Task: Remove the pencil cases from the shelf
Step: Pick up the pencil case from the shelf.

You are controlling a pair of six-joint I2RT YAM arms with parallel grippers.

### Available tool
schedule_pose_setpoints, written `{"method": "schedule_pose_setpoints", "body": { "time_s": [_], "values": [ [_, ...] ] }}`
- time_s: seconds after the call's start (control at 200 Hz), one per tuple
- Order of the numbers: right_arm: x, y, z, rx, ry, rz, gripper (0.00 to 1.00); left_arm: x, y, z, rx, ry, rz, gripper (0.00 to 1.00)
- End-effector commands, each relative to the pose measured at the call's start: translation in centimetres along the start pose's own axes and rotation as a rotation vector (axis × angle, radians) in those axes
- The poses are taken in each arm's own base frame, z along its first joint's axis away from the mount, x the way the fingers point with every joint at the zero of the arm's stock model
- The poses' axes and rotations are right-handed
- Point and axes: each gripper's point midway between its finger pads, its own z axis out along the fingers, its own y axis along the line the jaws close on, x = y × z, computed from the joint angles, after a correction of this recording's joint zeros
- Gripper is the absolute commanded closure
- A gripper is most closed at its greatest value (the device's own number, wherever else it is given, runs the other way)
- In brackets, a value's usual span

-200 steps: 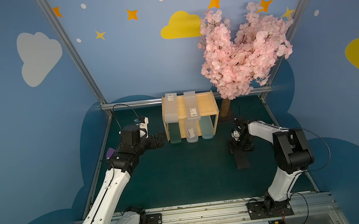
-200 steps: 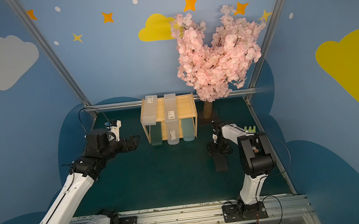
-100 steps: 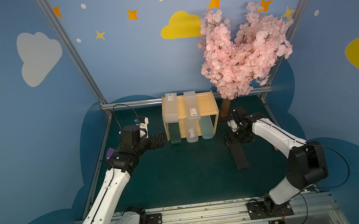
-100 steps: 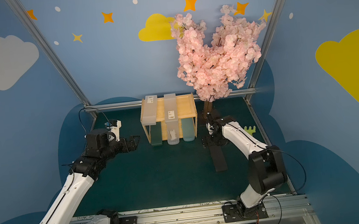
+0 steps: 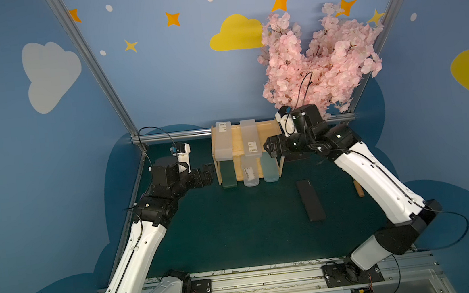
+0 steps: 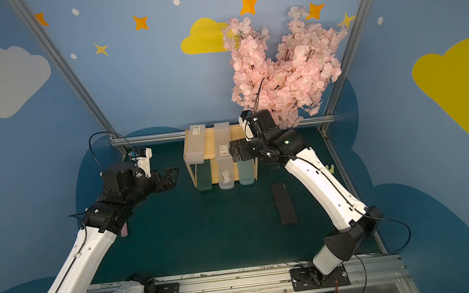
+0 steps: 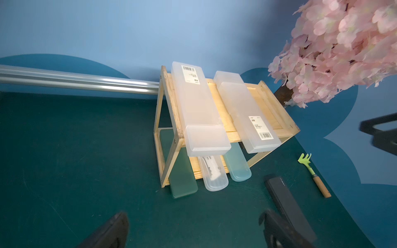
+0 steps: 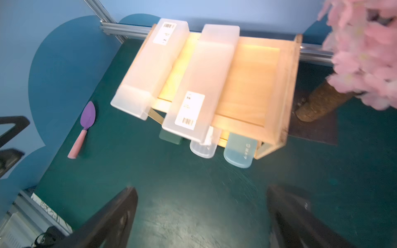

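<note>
The wooden shelf (image 5: 267,131) carries two frosted white pencil cases (image 5: 222,141) (image 5: 250,139) on its top tier. A dark green case (image 5: 228,175), a clear one (image 5: 250,174) and a light blue one (image 5: 270,168) stick out of the lower tier. A black case (image 5: 311,199) lies flat on the mat to the right. My right gripper (image 5: 269,147) hovers open and empty at the shelf's right front corner, above the light blue case (image 8: 239,150). My left gripper (image 5: 210,172) stands open and empty just left of the shelf's left front post.
A pink blossom tree (image 5: 316,59) overhangs the shelf's right rear, its trunk (image 8: 318,103) right beside the shelf. A green toy rake (image 7: 307,163) lies at the right wall and a purple trowel (image 8: 86,126) at the left wall. An aluminium rail (image 5: 172,135) runs behind the shelf.
My right arm has lifted away from the black case on the mat and swung up and left to the shelf's right front corner. The left arm has risen a little.
</note>
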Motion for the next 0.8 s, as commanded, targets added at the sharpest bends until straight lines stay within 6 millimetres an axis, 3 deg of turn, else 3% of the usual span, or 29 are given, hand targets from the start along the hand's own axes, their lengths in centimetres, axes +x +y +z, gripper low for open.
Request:
{"method": "schedule_pose_setpoints", "body": {
  "time_s": [0.0,0.1,0.235,0.431,0.791],
  "values": [
    [-0.5,0.9,3.7,0.048,0.046,-0.005,0.02,-1.1,-0.3,-0.3,-0.012,-0.015,0.033,0.0],
    [-2.3,1.6,6.0,0.083,0.043,-0.015,0.02,-1.3,-0.4,-0.7,-0.005,-0.039,0.027,0.0],
    [-3.7,1.2,9.0,0.133,0.033,-0.027,0.02,0.1,-0.1,-0.8,-0.009,-0.011,0.027,0.0],
    [-3.7,-0.2,11.5,0.171,0.039,-0.002,0.02,1.9,0.3,-1.1,-0.018,0.03,0.041,0.0],
    [-2.6,-0.5,14.4,0.167,0.074,0.006,0.02,2.6,0.6,-1.0,-0.024,0.044,0.048,0.0]
  ]
}}
